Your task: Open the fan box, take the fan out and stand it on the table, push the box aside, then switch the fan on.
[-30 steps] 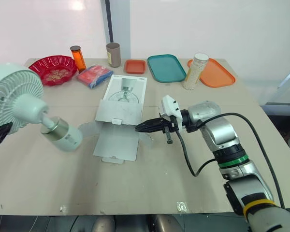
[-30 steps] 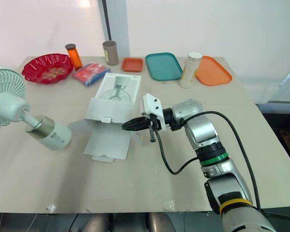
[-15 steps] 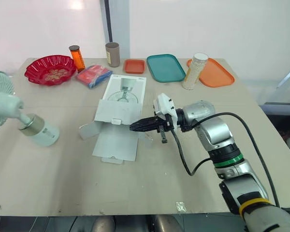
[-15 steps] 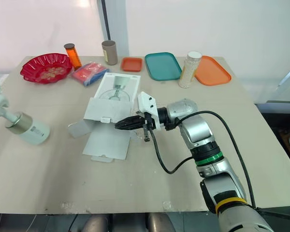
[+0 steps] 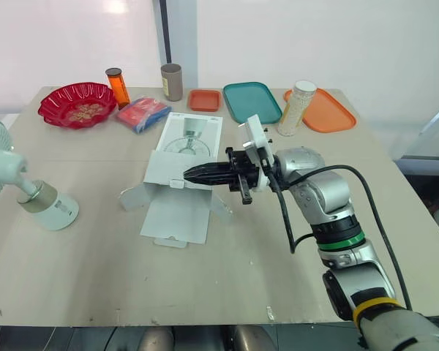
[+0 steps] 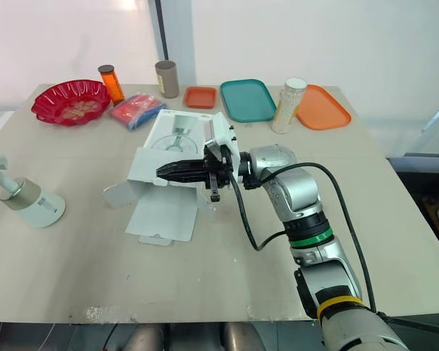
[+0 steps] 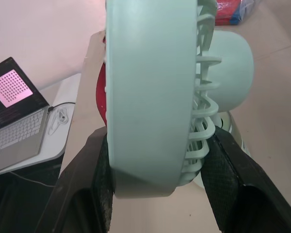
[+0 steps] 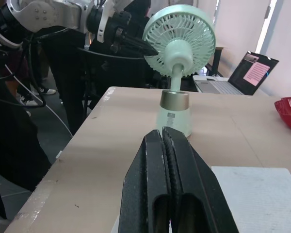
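Left jaws: left gripper (image 7: 157, 150) clamps the fan (image 5: 55, 210) by its head rim.
Fan: base at the table's (image 5: 95, 270) left edge.
Room: open tabletop between fan and box (image 5: 174, 216), and along the near edge.
Right jaws: right gripper (image 5: 194, 174) pressed together, holding nothing, over the box's open flaps.
Back edge: 8 things, well apart from the fan: red bowl (image 5: 102, 99), orange bottle (image 5: 118, 86), packet (image 5: 143, 113), cup (image 5: 171, 81), small tray (image 5: 204, 100), teal tray (image 5: 252, 102), jar (image 5: 297, 107), orange tray (image 5: 333, 113).
Print: box shows a fan picture; fan-base label unreadable.

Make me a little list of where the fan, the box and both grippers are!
fan: out of the box, base looks set on the table, at the robot's left
box: lying flat mid-table, flaps open
left gripper: shut on the fan's head
right gripper: shut, empty, tip over the box
not yet done: push box aside, switch fan on
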{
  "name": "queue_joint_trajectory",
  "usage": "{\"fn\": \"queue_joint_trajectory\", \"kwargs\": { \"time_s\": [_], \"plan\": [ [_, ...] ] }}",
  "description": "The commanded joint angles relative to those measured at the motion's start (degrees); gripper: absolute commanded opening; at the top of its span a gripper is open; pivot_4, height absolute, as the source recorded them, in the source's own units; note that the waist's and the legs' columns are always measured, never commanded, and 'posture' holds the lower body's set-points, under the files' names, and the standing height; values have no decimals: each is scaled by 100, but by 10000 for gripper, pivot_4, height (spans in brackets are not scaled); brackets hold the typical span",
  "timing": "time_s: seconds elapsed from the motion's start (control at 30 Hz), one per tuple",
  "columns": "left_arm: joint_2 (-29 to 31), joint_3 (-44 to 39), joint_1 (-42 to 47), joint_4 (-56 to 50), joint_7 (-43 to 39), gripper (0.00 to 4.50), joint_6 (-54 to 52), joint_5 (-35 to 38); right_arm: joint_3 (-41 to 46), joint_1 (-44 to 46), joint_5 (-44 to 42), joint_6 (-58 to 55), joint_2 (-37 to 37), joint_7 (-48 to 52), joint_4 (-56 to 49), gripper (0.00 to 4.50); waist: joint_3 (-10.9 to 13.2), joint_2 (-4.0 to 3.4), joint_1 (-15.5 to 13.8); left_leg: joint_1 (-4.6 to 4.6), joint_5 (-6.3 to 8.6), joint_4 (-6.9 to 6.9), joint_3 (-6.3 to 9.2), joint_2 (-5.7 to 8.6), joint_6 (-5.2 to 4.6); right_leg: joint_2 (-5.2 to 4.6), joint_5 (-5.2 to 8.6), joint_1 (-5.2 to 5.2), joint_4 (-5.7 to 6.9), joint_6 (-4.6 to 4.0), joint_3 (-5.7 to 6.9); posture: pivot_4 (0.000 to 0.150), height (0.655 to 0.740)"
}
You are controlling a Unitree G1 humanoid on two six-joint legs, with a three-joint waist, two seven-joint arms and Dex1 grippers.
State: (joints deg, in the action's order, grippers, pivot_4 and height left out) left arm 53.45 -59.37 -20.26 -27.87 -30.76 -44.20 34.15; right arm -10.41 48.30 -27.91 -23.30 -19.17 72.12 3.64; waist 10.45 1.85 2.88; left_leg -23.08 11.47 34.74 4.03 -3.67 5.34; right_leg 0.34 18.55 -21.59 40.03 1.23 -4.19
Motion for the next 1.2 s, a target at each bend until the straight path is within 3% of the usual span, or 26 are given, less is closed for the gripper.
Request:
{"fn": "queue_joint_trajectory", "kwargs": {
  "time_s": [0.03, 0.57, 0.8, 1.2],
  "plan": [
    [103, -44, 138, -21, -102, 20971, 41, -126, 109, 98, -44, 30, -17, -74, -207, 0, 1, -1, 0, 0, 0, 0, 0, 0, 0, 0, 0, 0, 0, -1, 0, 1500, 7400],
    [-73, 719, 716, 119, -316, 20971, -243, -106, -5, -88, 106, 48, -95, -276, -391, 0, 1, -9, -32, 9, -1, 1, 1, 5, 1, -7, 0, 13, 2, 1, 3, 1500, 7400],
    [-213, 812, 1197, 268, -142, 44652, -875, 369, -51, -153, 175, 90, -98, -323, -435, 0, -1, -10, -14, 9, -1, 1, 2, 4, 1, -5, 2, 15, 0, 4, 5, 1500, 7400],
    [-207, 584, 1441, 76, 183, 44652, -741, 83, -83, -207, 232, 129, -115, -226, -465, 0, -1, -9, -15, 4, -1, 1, 2, 3, 2, -5, 2, 9, 0, 3, 4, 1500, 7400]
  ]
}}
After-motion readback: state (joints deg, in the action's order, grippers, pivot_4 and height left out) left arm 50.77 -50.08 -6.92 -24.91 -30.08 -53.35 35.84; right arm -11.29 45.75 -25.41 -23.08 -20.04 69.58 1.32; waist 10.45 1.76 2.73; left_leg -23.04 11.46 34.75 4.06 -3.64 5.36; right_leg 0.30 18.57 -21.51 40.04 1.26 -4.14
